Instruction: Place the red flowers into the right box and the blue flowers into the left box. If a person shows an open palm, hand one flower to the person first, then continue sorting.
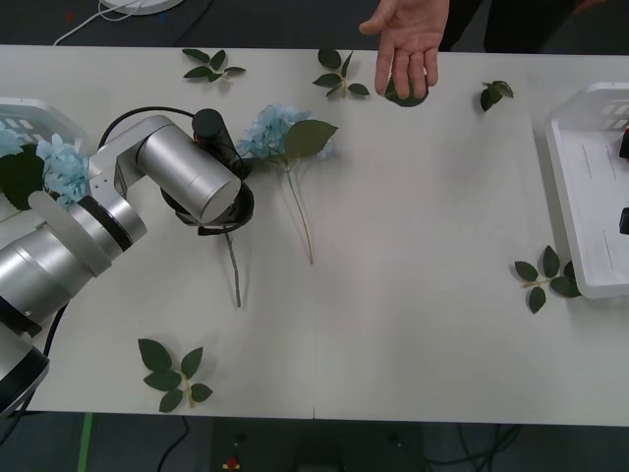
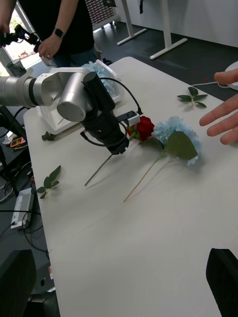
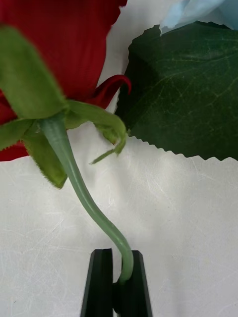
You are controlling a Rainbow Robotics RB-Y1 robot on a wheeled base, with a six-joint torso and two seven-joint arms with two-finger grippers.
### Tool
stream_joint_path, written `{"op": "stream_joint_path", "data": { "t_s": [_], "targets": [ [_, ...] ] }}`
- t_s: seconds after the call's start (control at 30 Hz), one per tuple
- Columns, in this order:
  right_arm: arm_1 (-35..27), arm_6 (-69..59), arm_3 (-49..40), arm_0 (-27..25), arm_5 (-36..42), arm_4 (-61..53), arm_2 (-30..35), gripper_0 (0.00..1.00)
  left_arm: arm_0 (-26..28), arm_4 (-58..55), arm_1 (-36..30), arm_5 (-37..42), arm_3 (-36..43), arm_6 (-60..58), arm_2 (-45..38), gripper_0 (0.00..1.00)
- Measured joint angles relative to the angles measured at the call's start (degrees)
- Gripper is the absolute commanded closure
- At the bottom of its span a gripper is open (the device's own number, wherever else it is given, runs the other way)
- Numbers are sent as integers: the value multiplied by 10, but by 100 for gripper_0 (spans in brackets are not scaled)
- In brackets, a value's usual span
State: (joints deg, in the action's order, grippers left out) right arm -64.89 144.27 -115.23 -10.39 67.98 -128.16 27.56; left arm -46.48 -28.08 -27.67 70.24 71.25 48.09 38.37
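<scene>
The white surface [image 1: 413,295] carries the left box [image 1: 39,108], already holding blue flowers, to the left of the left hand [image 3: 117,277]. Another blue flower [image 1: 280,128] lies just beside that hand. Its black fingers are clamped on the stem of a red rose [image 2: 144,128], low by the surface. A person's open palm [image 1: 408,44] waits beyond, so the step looks like the handover: lift the rose and pass it to the right gripper.

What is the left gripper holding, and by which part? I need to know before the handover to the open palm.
The left gripper holds a red rose by its green stem, just below the bloom, pinched between its black fingers.
</scene>
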Motion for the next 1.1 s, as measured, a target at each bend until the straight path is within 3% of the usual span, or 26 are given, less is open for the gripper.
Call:
{"op": "stream_joint_path", "data": {
  "t_s": [0.47, 0.67, 0.9, 1.1],
  "targets": [
    [0, 0, 0, 0, 0, 0, 0, 0, 0, 55, -17, -1, 23, 0, -21, 100],
    [-1, 0, 1, -22, -3, 0, -8, 0, 1, -2, -37, 20, 70, 22, -159, 100],
    [-7, 0, 3, -33, -27, -7, -25, 0, 1, -51, -38, 110, 174, 229, -323, 100],
    [-7, 0, 3, -33, -85, -28, -64, 0, 1, -118, -38, 183, 240, 241, -419, 100]
  ]
}}
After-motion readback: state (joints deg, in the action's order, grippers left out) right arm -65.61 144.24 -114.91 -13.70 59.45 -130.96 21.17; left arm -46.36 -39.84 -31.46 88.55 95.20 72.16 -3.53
